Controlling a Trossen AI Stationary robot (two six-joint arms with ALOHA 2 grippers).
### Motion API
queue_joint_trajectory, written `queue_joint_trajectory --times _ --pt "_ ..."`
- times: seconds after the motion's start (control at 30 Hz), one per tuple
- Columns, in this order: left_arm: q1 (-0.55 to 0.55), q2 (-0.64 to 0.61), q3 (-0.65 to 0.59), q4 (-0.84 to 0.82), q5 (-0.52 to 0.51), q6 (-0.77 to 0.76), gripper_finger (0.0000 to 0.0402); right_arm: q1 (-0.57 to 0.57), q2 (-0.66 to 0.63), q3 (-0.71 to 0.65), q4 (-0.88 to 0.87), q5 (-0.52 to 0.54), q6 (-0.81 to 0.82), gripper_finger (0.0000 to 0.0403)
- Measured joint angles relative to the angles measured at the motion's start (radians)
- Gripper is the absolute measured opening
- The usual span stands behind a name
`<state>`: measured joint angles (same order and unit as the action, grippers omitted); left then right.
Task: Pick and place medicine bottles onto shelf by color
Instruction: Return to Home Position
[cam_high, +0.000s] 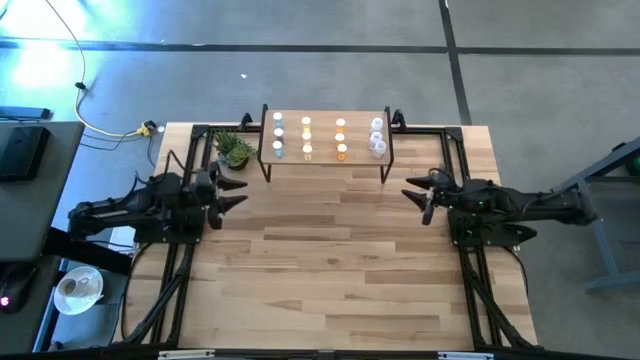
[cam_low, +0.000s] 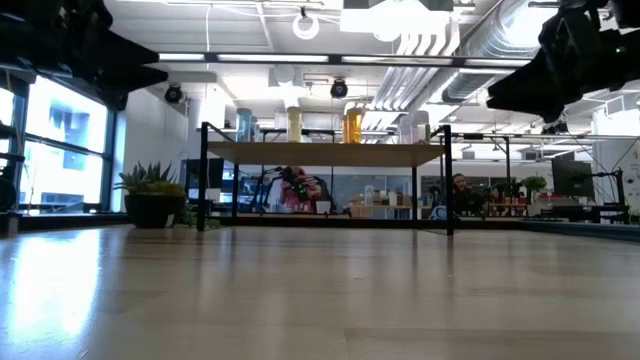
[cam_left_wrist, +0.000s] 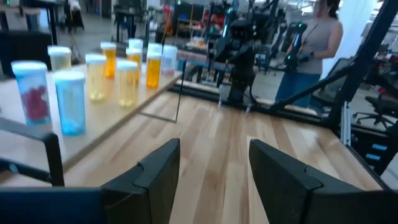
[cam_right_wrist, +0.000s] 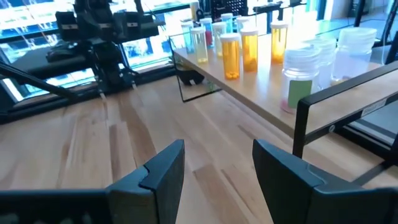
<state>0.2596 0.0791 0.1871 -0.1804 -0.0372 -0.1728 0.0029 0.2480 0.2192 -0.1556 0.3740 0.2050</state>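
High view first: the shelf stands at the far edge of the counter, and every one of the medicine bottles I can find is up on its plank. They run in four colour columns. The blue bottles are at the end nearest the left arm, then come the yellow bottles and the orange bottles, with the clear bottles at the end nearest the right arm. That grouping is the whole point of the job, and by my reading the sorting is done.

Low view agrees: white caps upright in a row above the plank, nothing tipped.

Now the arms. The left tool sits near the counter's left side, just in front of the potted plant, and its wrist view shows the two dark fingers spread wide with only bare wood between them. The right tool mirrors it on the other side, fingers likewise parted and carrying nothing. Both hang apart from the shelf, short of its front legs. That looks sensible to me: there is nothing left to carry, and the gap keeps them from knocking the rows.

A person stands beyond the counter in the left wrist view, well away from the work.
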Motion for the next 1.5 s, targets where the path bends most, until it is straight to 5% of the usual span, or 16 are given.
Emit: queue_joint_trajectory --times 0.37,1.1,1.5 --pt "0.0 -0.074 -0.028 -0.038 0.065 0.019 0.0184 0.0 -0.131 -0.001 -0.096 -0.057 0.024 0.0181" --pt "0.0 -0.067 -0.171 0.204 0.186 0.038 0.0184 0.0 -0.13 -0.209 0.184 -0.297 -0.012 0.0181" --pt "0.0 -0.064 -0.171 0.206 0.176 0.052 0.0184 0.0 -0.131 -0.209 0.184 -0.301 0.051 0.0181"
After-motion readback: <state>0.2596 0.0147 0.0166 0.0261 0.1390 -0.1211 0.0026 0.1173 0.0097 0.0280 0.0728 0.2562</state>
